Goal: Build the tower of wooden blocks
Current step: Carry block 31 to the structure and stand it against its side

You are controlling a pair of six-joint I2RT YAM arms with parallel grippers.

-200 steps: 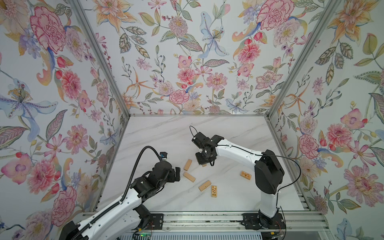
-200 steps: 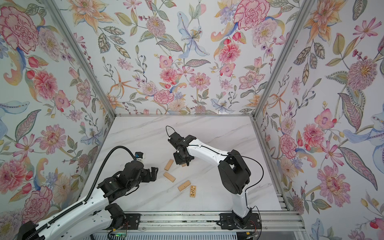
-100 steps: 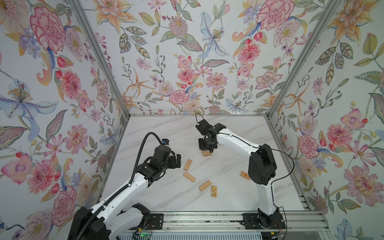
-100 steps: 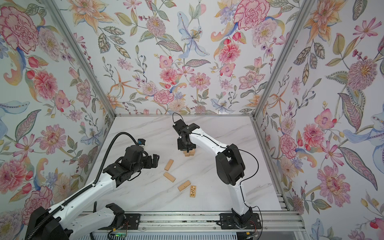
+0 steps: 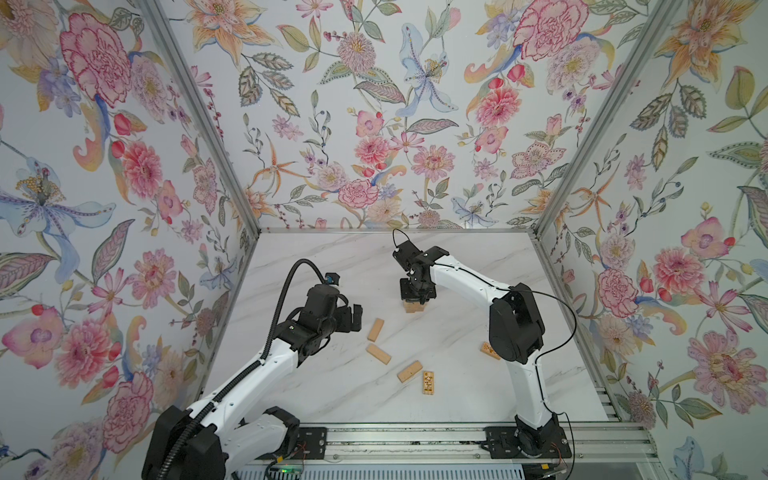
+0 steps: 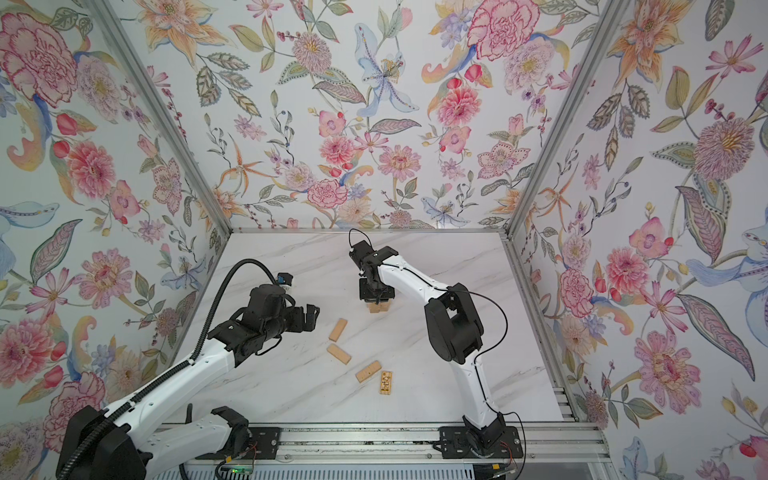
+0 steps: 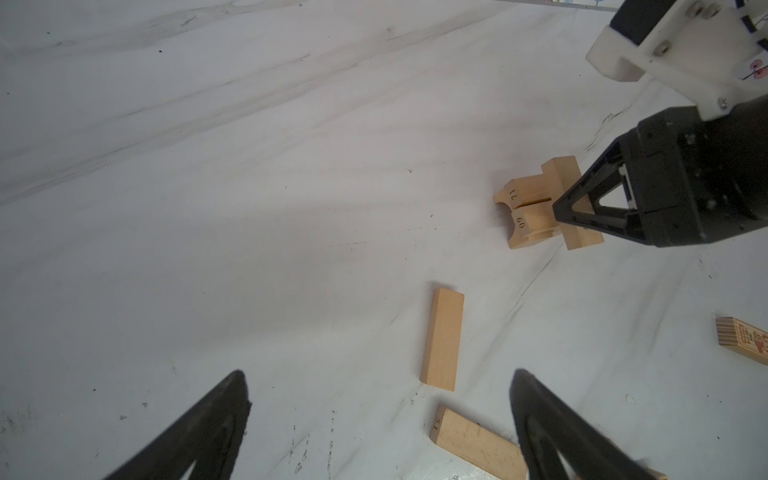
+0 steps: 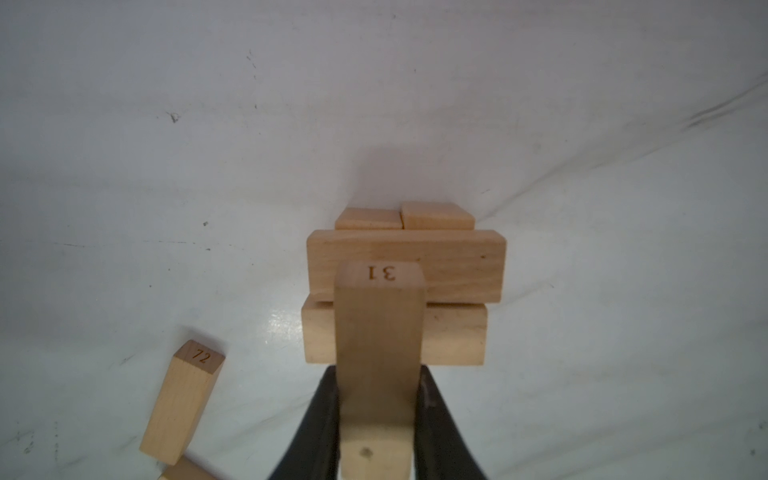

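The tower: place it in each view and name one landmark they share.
Top view: the tower stands near the middle of the table, under the right gripper.
Top view: tower, same spot.
Left wrist: tower beyond the loose plain block, partly hidden by the right gripper.
Right wrist: tower straight ahead, behind the held block.
Shared landmark: that loose plain block, nearest the tower.

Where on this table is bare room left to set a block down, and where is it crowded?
Bare: the table strip between the back wall and the tower; also the patch between the right arm and the right wall. Crowded: the middle front, where loose wood blocks lie scattered, and at the tower, under the right end effector.
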